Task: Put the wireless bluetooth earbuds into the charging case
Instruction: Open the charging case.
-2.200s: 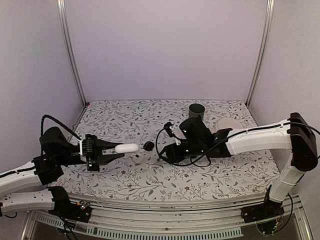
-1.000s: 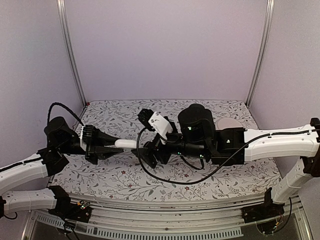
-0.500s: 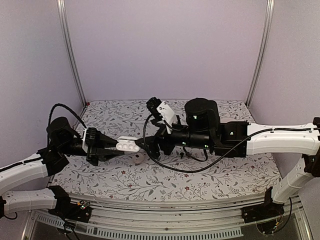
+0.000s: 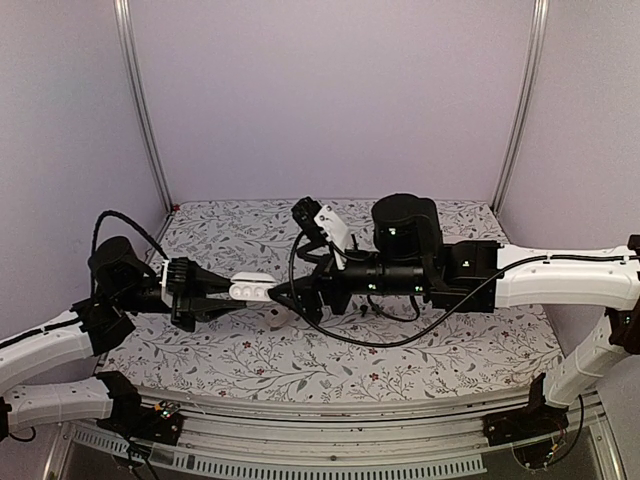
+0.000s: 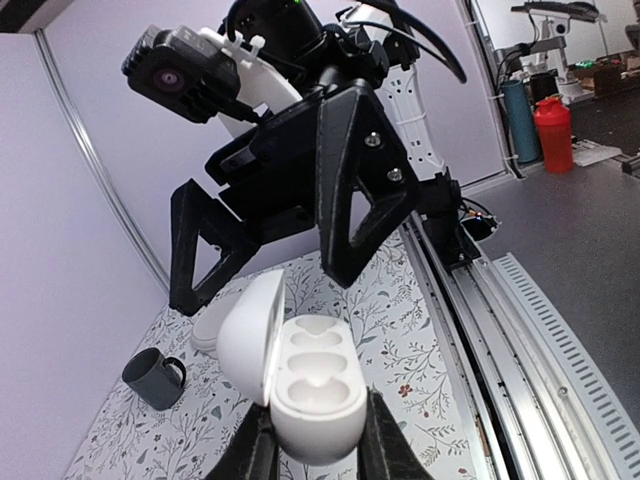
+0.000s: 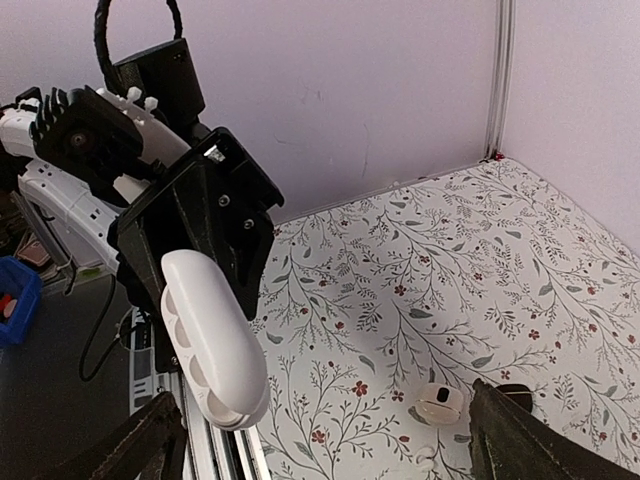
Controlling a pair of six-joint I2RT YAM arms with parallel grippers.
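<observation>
Above the middle of the flowered table (image 4: 200,350), clenched by its rounded end between the fingers (image 5: 255,455) of the left gripper (image 5: 318,448): white charging case (image 5: 318,385), held off the cloth, lid (image 5: 250,335) swung open to one side, moulded hollows showing. Facing it from the opposite side, right gripper (image 4: 285,293), released, jaws spread wide, grasping nothing, tips just short of the case's free end in the overhead view; touching or apart, cannot tell. Down on the cloth, not in the case: one white earbud (image 6: 437,402), lying loose, in the overhead view just below the gap between case and right fingertips. From the right wrist, framed between that gripper's two spread fingers, nearer one than the other, with the held case off to the far side of the frame. Just beside the earbud, a small black object (image 6: 508,393), half hidden by the nearer finger, too little showing to name. Farther off on the table, seen past the case from the left wrist, a dark mug (image 5: 155,378), standing upright.
</observation>
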